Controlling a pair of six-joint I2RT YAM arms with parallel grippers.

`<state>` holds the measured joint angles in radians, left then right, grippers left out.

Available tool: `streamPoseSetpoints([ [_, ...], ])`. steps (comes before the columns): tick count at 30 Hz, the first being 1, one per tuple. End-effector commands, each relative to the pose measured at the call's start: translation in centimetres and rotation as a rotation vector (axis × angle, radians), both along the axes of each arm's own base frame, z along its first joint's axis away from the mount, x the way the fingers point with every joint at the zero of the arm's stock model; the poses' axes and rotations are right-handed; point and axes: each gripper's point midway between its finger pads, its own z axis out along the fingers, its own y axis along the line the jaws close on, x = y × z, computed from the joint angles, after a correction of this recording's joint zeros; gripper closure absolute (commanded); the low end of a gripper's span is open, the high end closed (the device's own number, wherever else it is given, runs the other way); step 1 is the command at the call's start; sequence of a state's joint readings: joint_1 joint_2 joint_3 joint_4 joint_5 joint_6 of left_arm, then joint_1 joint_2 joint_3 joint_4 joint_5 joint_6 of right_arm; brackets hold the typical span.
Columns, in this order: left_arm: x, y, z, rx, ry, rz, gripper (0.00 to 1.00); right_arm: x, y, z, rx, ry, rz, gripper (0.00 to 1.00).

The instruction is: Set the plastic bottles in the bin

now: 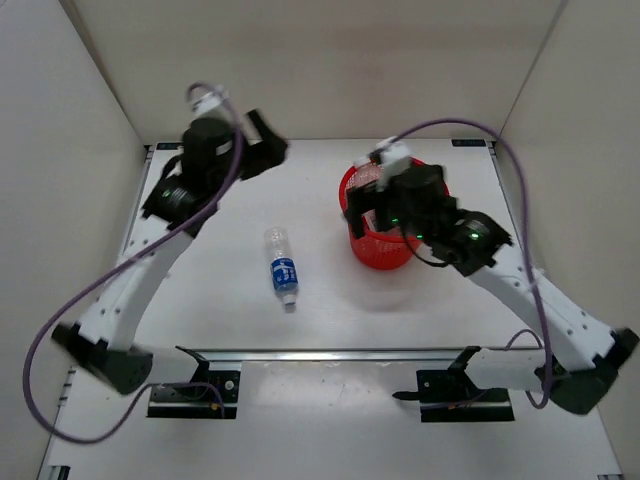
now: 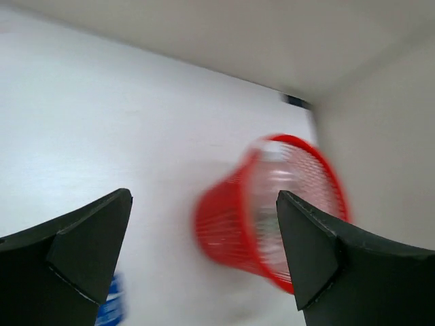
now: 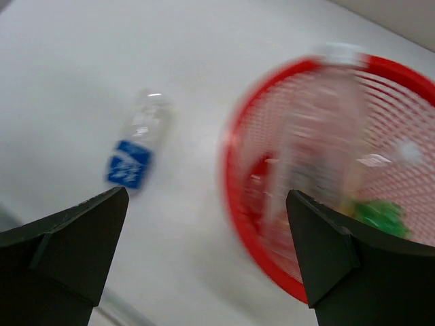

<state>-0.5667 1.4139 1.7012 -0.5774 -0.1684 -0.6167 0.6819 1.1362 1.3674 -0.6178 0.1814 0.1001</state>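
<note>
Red bin (image 1: 378, 255): clear bottle (image 3: 319, 129), green bottle (image 3: 384, 217) inside. Blue-label bottle (image 1: 283, 268) lies on table (image 1: 330, 320), uncollected. Right gripper (image 3: 207, 204) above bin for dropping, spread wide, empty; left gripper (image 2: 204, 231) also open and empty, but away from bin.

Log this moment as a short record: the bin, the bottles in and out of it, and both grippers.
bin: red mesh basket, standing on the table, right of centre
inside bin: a clear bottle, blurred, and a green thing; whether there is anything more cannot be told
outside bin: blue-label bottle, lying on its side, left of the basket and apart from it
left gripper: open, empty, raised at far left
right gripper: open, empty, over the basket
</note>
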Motion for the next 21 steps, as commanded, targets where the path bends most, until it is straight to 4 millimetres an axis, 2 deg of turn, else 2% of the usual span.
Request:
streamPoseSetpoints([
  [1,-2.5,12.8,-11.1,0.100,0.294,0.336,0.02,-1.5,7.8,1.3,0.007,-0.029,0.191,0.01],
  [2,-4.3,15.1,-11.6,0.106,0.307,0.379,0.02,-1.4,9.8,0.8,0.025,0.010,0.256,0.01],
  [3,-5.2,18.3,-14.3,0.132,0.372,0.473,0.01,-1.7,11.8,-0.8,0.041,0.077,0.320,0.00],
  [4,-7.2,21.1,-15.8,0.168,0.411,0.560,0.01,-1.7,12.8,-0.9,0.064,0.094,0.348,0.01],
  [6,-10.2,23.8,-17.0,0.238,0.454,0.655,0.01,-1.8,16.1,-3.9,0.012,0.140,0.403,0.01],
  [7,-10.9,24.3,-17.9,0.260,0.486,0.671,0.01,-1.5,17.3,-6.5,-0.029,0.197,0.400,0.00],
  [8,-11.9,24.7,-18.5,0.281,0.516,0.694,0.01,-1.2,18.1,-6.7,-0.022,0.219,0.404,0.01],
  [9,-12.9,25.0,-19.6,0.292,0.557,0.707,0.01,-0.7,19.2,-8.2,-0.023,0.265,0.415,0.00],
  [11,-14.6,25.5,-21.8,0.319,0.623,0.709,0.02,0.5,20.4,-12.5,-0.036,0.379,0.372,0.01],
  [12,-15.1,25.7,-22.0,0.323,0.629,0.721,0.01,1.3,20.7,-13.0,-0.038,0.376,0.355,0.01],
  [13,-15.5,25.9,-22.2,0.322,0.637,0.725,0.01,2.1,20.7,-15.2,-0.068,0.418,0.317,0.01],
  [14,-15.7,25.8,-22.0,0.310,0.628,0.719,0.01,2.7,21.0,-15.2,-0.060,0.421,0.304,0.01],
  [15,-16.0,25.7,-21.9,0.311,0.626,0.721,0.01,3.1,21.5,-16.8,-0.082,0.438,0.300,0.01],
  [16,-15.9,25.6,-21.7,0.305,0.618,0.721,0.01,3.3,22.2,-18.1,-0.082,0.457,0.302,0.01],
  [17,-16.2,25.5,-21.7,0.304,0.618,0.715,0.01,3.6,22.8,-18.1,-0.087,0.448,0.307,0.01],
  [18,-16.1,25.4,-21.4,0.300,0.607,0.710,0.02,4.0,23.8,-19.0,-0.089,0.458,0.306,0.00],
  [19,-16.1,25.3,-21.3,0.291,0.603,0.711,0.01,3.8,24.3,-21.0,-0.136,0.476,0.308,0.01],
  [21,-16.3,25.2,-21.4,0.293,0.605,0.702,0.01,4.6,25.1,-22.4,-0.196,0.455,0.271,0.01],
])
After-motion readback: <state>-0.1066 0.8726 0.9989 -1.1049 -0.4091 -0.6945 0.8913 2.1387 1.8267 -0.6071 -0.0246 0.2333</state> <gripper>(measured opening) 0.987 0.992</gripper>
